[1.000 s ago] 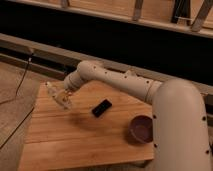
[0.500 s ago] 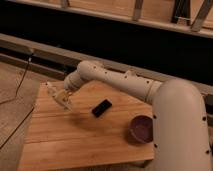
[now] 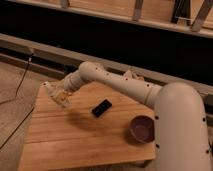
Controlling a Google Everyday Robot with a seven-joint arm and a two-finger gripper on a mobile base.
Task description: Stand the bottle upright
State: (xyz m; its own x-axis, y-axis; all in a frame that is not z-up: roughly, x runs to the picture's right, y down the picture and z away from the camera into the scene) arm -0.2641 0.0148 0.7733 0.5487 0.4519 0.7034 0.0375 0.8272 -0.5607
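Item 1. Wooden slatted desk [image 3: 75, 145], light brown and rectangular, filling the lower middle of the camera view.

Item 2. White jointed robot arm [image 3: 115, 82]. It reaches from its bulky base at lower right, across the far edge of the desk, towards the desk's far left corner.

Item 3. End effector [image 3: 61, 97], two-fingered, at the tip of the arm. It is over the far left part of the desk, raised off the surface, with a soft shadow on the wood below and to its right. The fingers are drawn together as far as they go, clamped on item 4.

Item 4. Small clear plastic bottle with a pale round cap [image 3: 51, 89]. It is held in the end effector above the desk's far left corner. The bottle is tilted rather than upright, with the whitish end pointing up and to the left. It is not touching the wood. Its see-through body is hard to make out against the fingers.

Item 5. Flat black rectangular slab [image 3: 102, 108], lying at an angle on the desk near the middle, apart from the end effector.

Item 6. Purple round bowl [image 3: 142, 129], standing on the right part of the desk, just beside the arm's base.

Item 7. Dark thin cable [image 3: 20, 85], running down over the grey floor [image 3: 12, 100] left of the desk.
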